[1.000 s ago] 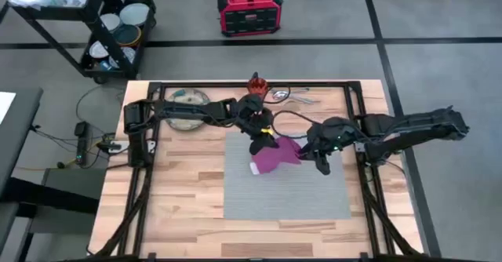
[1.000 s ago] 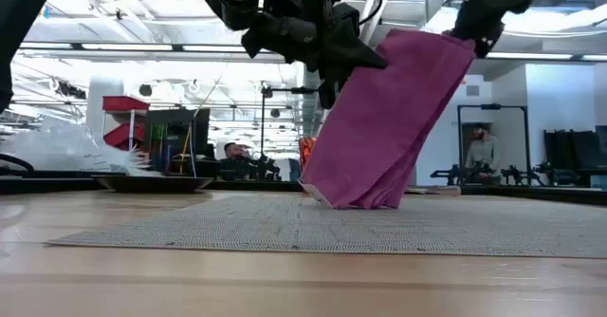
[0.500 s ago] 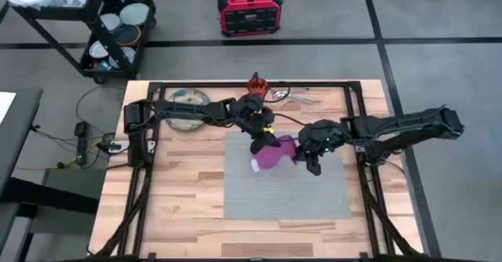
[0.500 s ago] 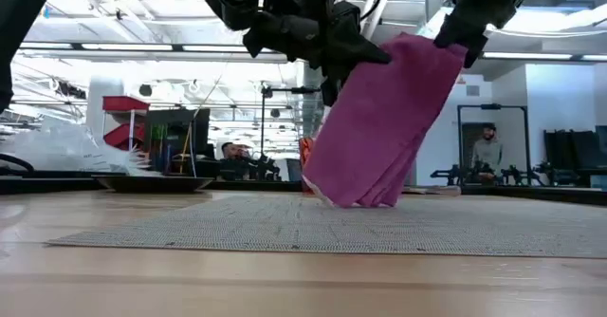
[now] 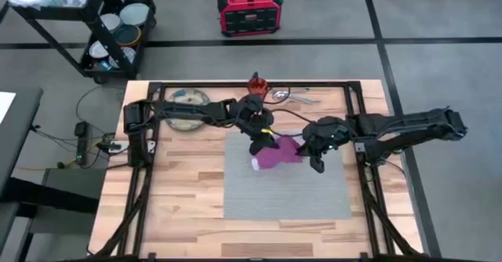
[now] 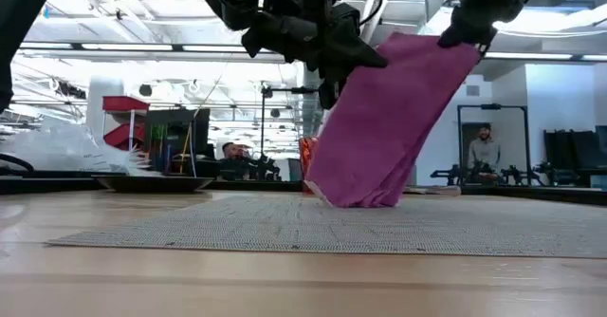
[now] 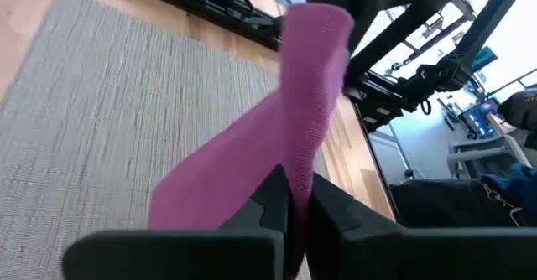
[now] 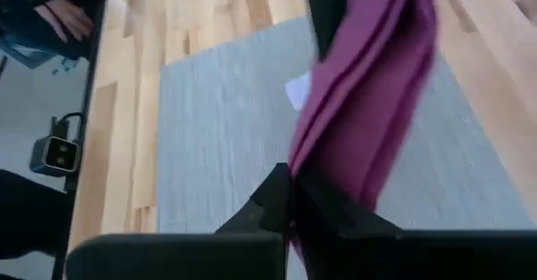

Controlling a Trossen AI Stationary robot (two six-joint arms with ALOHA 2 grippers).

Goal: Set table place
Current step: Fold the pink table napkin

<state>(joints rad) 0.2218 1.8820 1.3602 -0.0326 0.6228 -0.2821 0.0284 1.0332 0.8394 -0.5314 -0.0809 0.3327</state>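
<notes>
Magenta cloth is up in the air between both arms right now! The left gripper (image 5: 264, 139) pinches one upper corner of the napkin (image 5: 276, 153), its fingers (image 7: 273, 198) clamped tight on the fabric in the left wrist view. The right gripper (image 5: 315, 154) clutches the opposite corner, fingers (image 8: 277, 194) closed on the folds. In the low view the napkin (image 6: 379, 127) hangs slanting between the two grippers, its bottom edge touching the grey mat (image 6: 313, 224), so it is neither spread nor set down yet.

Looking outward, the mat (image 5: 286, 185) lies flat in the middle of the table (image 5: 180, 191), and that part of the setting looks finished. The plate (image 5: 186, 105) sits at the far left of the table, partly under the left arm, off the mat. The orange-red cup (image 5: 257, 82) stands at the far edge, and the cutlery (image 5: 294, 97) lies beside it, also off the mat.

My read: this is early going. The mat is placed and the napkin is in hand. Plate, cup and cutlery all need to be brought over once the napkin is laid down.
</notes>
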